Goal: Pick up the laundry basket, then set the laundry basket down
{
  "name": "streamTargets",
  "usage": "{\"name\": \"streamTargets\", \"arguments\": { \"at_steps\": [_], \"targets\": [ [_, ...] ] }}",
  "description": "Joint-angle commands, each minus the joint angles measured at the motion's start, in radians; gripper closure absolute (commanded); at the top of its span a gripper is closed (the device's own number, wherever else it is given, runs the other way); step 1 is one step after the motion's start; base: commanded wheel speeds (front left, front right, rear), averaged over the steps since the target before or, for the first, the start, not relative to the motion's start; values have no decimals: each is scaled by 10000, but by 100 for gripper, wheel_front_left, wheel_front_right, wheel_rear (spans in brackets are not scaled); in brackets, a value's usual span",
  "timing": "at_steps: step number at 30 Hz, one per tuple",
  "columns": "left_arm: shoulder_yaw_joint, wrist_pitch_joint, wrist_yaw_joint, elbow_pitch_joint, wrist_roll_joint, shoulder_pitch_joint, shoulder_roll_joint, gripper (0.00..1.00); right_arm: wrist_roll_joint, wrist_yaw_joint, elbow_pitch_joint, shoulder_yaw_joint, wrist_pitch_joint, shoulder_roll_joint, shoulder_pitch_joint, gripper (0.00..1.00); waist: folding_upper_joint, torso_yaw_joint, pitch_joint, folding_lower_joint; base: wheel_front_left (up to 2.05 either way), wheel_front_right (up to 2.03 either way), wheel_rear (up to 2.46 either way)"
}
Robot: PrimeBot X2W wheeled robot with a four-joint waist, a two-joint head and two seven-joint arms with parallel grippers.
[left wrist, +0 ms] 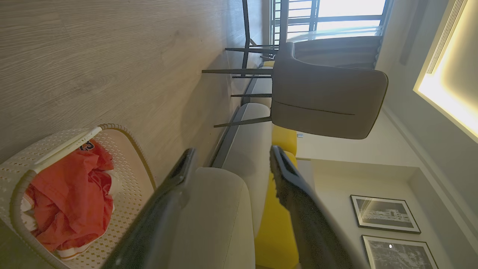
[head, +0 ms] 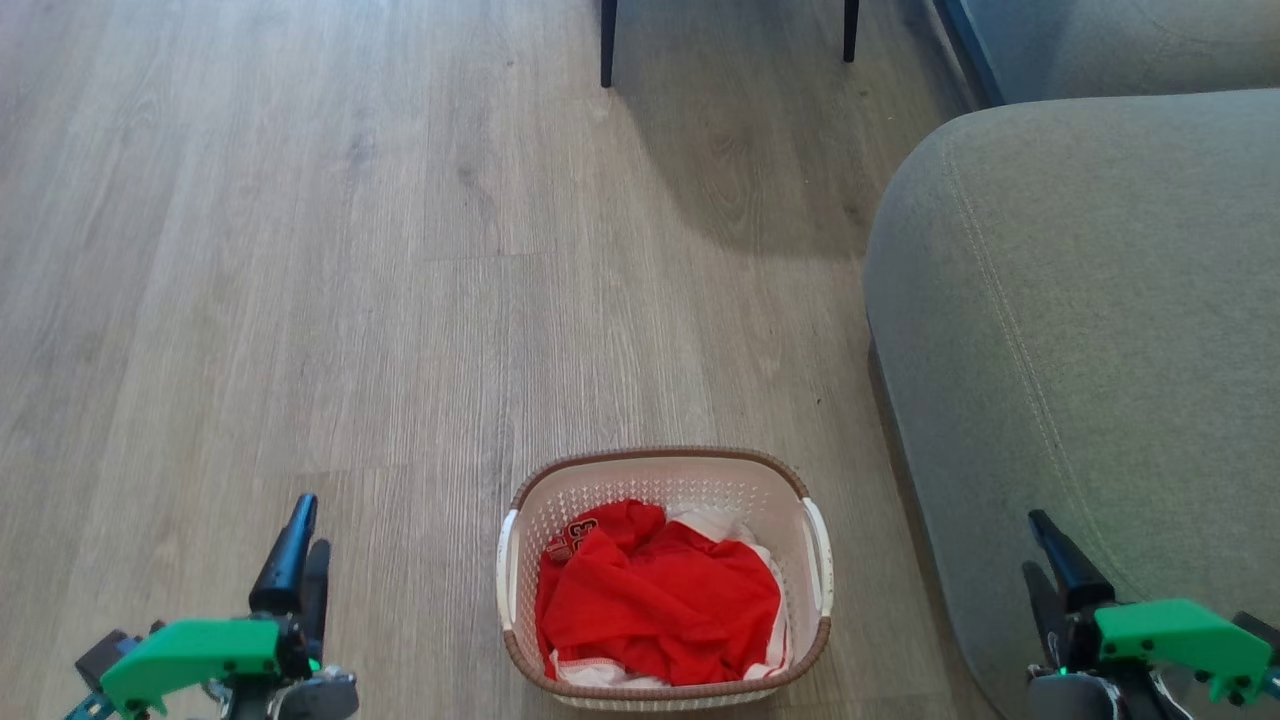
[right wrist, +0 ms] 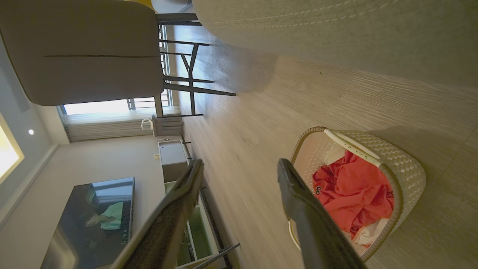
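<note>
A pale grey-brown wood-plank floor takes up most of the head view. A grey fabric sofa with a stitched seam runs down the side from 2 to 5 o'clock. At 12 o'clock stand two thin dark legs of a chair. In the left wrist view this is a grey upholstered chair on slim black legs.

The laundry basket is small, rounded-rectangular, cream-white plastic with perforated sides, a brown woven-look rim and white side handles. It stands upright on the floor at 6 o'clock, near the sofa's base but apart from it. A crumpled red garment fills most of the basket, and white cloth shows at its far and near edges. At about 10 o'clock on the red garment is a dark patch with pale lettering, too small and creased to read.

The left gripper, two long dark fingers on a bright green plastic mount, sits at 7 o'clock, well apart from the basket's left handle. The right gripper, on a matching green mount, sits at 4 o'clock in front of the sofa. It is also clear of the basket. In each wrist view the jaws stand wide apart and grip nothing, and the basket lies off to one side of the fingers.
</note>
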Motion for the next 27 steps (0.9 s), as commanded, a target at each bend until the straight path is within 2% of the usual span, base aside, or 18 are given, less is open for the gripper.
{"name": "streamTargets", "arguments": {
  "at_steps": [1,27],
  "targets": [
    [48,-114,15,-457,258,-470,66,0,-261,-2,-365,49,-150,-36,-408,0,0,3,-3,0,0,0,0],
    [-548,-854,576,-1575,4384,-458,79,0,-3837,-5,-1248,581,-882,-67,-463,0,0,14,-2,0,0,0,0]
  ]
}}
